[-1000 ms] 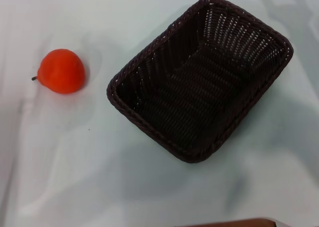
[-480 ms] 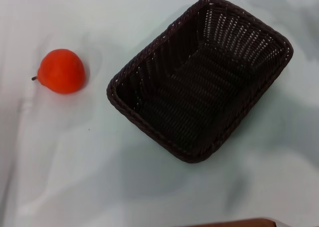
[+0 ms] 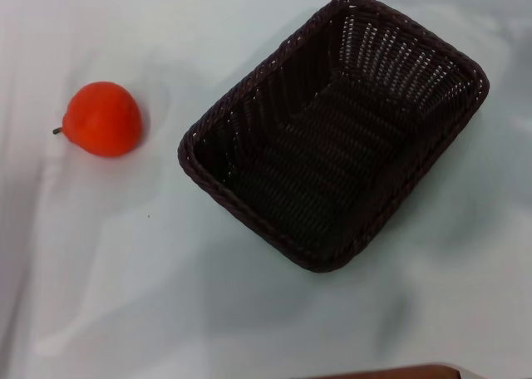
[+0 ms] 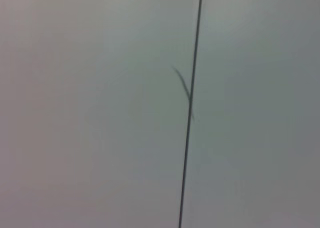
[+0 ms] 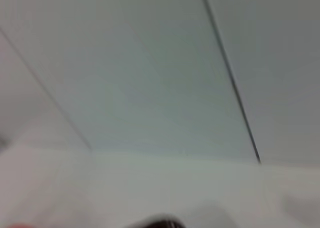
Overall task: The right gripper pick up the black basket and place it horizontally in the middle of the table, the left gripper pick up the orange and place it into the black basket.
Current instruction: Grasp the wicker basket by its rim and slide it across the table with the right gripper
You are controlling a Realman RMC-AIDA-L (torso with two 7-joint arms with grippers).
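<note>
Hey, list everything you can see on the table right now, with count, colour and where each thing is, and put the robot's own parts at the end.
orange: one, bright orange-red with a short dark stem pointing left, lying on the left side of the table, apart from the basket.
black basket: one, very dark woven wicker, rectangular, sitting at a slant right of centre, open side up, nothing inside it.
table: one, pale white-grey, under both things.
brown edge: one, reddish brown, a sliver at the near rim of the head view; what it is cannot be told.
left gripper: not in view in any picture.
right gripper: not in view in any picture.
</note>
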